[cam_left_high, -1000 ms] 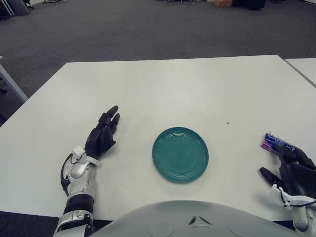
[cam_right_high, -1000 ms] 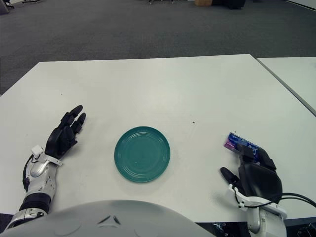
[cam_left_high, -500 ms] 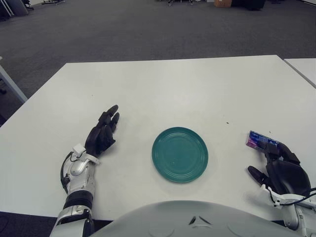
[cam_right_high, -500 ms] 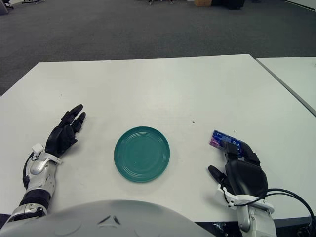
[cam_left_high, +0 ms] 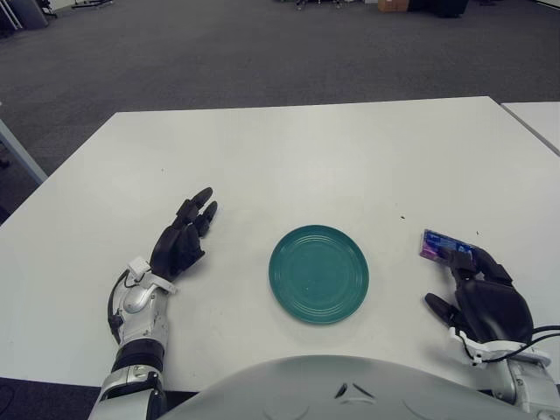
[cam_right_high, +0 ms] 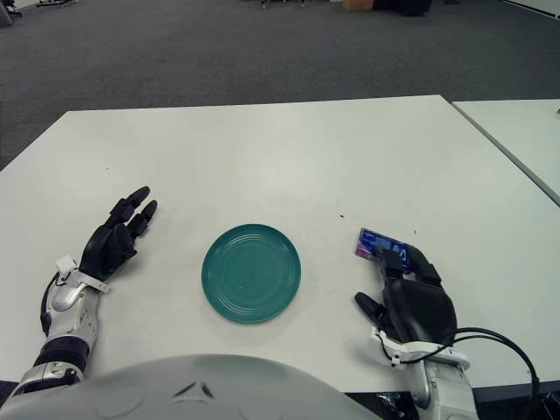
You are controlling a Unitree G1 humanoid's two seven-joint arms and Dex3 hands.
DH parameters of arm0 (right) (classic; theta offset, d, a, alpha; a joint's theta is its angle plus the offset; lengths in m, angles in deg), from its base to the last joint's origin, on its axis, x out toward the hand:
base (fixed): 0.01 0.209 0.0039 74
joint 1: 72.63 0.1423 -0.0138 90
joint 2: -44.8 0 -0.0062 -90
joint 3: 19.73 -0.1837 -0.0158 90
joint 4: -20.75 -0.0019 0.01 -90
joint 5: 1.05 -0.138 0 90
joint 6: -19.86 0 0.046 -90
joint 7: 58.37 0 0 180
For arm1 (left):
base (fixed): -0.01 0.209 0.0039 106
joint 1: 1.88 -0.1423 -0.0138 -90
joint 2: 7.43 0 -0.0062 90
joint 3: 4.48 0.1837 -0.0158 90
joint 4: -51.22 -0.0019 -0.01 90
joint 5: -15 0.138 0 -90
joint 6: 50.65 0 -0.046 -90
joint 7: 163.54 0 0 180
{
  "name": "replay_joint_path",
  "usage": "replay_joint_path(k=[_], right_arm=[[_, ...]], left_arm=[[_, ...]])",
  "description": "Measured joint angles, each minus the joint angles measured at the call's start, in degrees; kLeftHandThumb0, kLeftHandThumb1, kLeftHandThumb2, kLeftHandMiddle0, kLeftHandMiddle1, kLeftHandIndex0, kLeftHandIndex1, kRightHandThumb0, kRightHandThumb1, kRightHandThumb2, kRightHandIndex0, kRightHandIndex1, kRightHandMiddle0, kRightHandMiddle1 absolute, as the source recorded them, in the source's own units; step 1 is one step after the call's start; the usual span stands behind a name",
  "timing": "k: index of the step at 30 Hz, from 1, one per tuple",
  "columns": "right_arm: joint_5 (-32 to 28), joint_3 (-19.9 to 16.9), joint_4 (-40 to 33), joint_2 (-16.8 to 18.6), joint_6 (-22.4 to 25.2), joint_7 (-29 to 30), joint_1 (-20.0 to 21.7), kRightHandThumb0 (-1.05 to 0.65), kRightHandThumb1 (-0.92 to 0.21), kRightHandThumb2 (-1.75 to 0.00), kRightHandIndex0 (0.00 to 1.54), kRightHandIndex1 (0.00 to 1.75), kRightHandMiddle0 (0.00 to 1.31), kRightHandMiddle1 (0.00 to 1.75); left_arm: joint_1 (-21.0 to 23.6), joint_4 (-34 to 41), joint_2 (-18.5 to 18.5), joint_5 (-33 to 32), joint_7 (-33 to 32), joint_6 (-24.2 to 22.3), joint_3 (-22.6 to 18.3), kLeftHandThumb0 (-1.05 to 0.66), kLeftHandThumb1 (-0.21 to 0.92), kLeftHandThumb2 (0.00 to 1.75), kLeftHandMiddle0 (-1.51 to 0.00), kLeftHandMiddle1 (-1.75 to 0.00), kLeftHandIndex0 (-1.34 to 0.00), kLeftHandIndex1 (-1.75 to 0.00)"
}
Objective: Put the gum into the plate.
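**Gum slid along under the fingers at the right side of the table, plate bare in the middle**

The left hand [cam_left_high: 179, 243] shows toward the left part of the near edge of the white table [cam_left_high: 297, 157], well apart from everything else. Its dark fingers [cam_left_high: 196, 210] are stretched out and slightly spread, pointing away toward the far edge, and they hold nothing. Whether the palm touches the tabletop cannot be told.

A round teal plate [cam_left_high: 318, 273] sits flat near the middle of the near edge, between the two hands. Its surface, ringed with shallow grooves, carries nothing.

To the right of the plate, apart from its rim, is the gum [cam_right_high: 374, 244], a small blue and purple pack. It sticks out from the front of the right hand [cam_right_high: 409, 299], pointing toward the far left, with its outer end free and its nearer end covered by the fingertips [cam_right_high: 395, 255]. The right hand's fingers are curled forward and rest on the pack, while the thumb [cam_right_high: 367, 306] juts out on the plate's side of the palm. The pack lies on the tabletop. The hand shows over the right part of the near edge, its grey wrist and a black cable trailing off the table toward the near right corner.
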Motion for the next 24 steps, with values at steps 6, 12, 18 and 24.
replay_joint_path(k=[6,12,18,24], right_arm=[[2.16,1.36,-0.34,0.04,1.13,-0.66,0.37,-0.96,-0.92,-0.86,0.36,0.01,0.00,0.61],[4.51,3.39,-0.99,0.27,2.38,-1.84,1.04,-0.95,-0.92,-0.86,0.36,0.01,0.00,0.60],[5.05,5.08,-0.92,0.29,2.35,-1.80,1.95,-0.94,-0.92,-0.85,0.37,0.01,0.00,0.61],[5.84,7.05,-0.80,0.53,2.14,-1.55,2.68,-0.94,-0.92,-0.85,0.36,0.01,0.00,0.59]], left_arm=[[-1.76,3.36,0.91,0.08,-0.80,-1.07,0.87,-1.02,0.92,0.95,-0.21,-0.02,0.00,-0.46],[-3.15,6.46,2.52,-0.56,0.07,-1.63,1.48,-1.03,0.92,0.94,-0.22,-0.02,0.00,-0.46],[-6.47,11.73,2.53,-0.85,-0.73,-4.38,2.23,-1.03,0.92,0.93,-0.17,0.00,0.00,-0.39],[-8.17,14.36,3.57,-0.23,-2.94,-4.86,3.10,-1.02,0.92,0.92,-0.14,0.00,0.00,-0.37]])
